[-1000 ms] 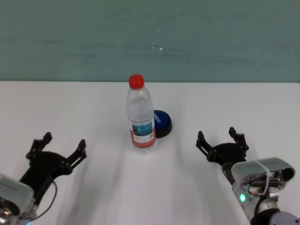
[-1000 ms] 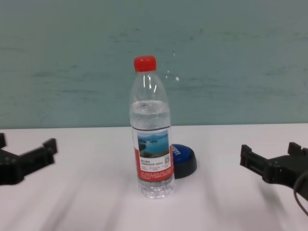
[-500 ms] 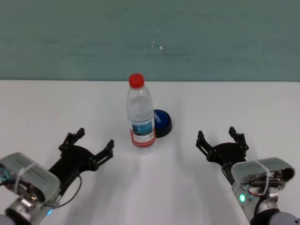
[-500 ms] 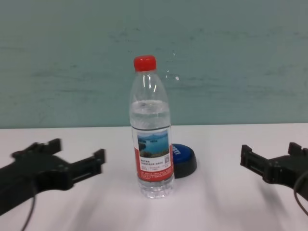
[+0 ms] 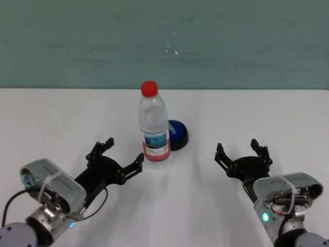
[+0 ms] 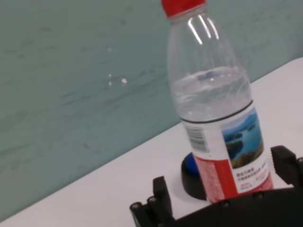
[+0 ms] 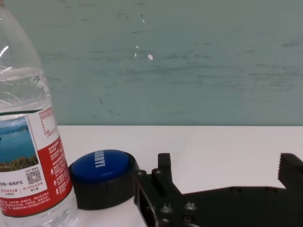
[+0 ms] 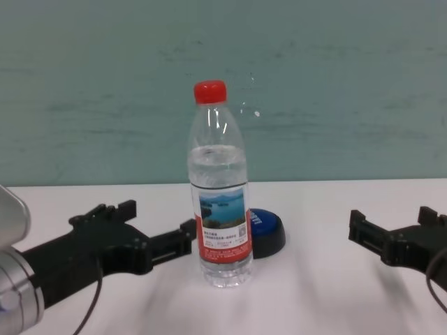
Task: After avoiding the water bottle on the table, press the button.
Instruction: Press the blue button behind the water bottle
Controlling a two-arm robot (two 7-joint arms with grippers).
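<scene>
The water bottle (image 5: 153, 128), clear with a red cap, stands upright mid-table, and the blue button (image 5: 178, 135) sits just behind it on its right. My left gripper (image 5: 123, 150) is open, low over the table (image 5: 180, 206), just left of the bottle's base; whether its nearer finger touches the bottle I cannot tell. In the left wrist view the bottle (image 6: 213, 109) rises beyond the open gripper (image 6: 220, 174) and half hides the button (image 6: 191, 172). My right gripper (image 5: 239, 152) stands open well to the right of the button (image 7: 102, 175).
A teal wall runs along the far edge of the table. The chest view shows the bottle (image 8: 218, 209) between the left gripper (image 8: 159, 220) and the right gripper (image 8: 392, 223), with the button (image 8: 267, 230) partly behind it.
My left gripper has travelled right and forward, from the table's left side to just beside the bottle's base. The bottle, the button and the right arm have not moved.
</scene>
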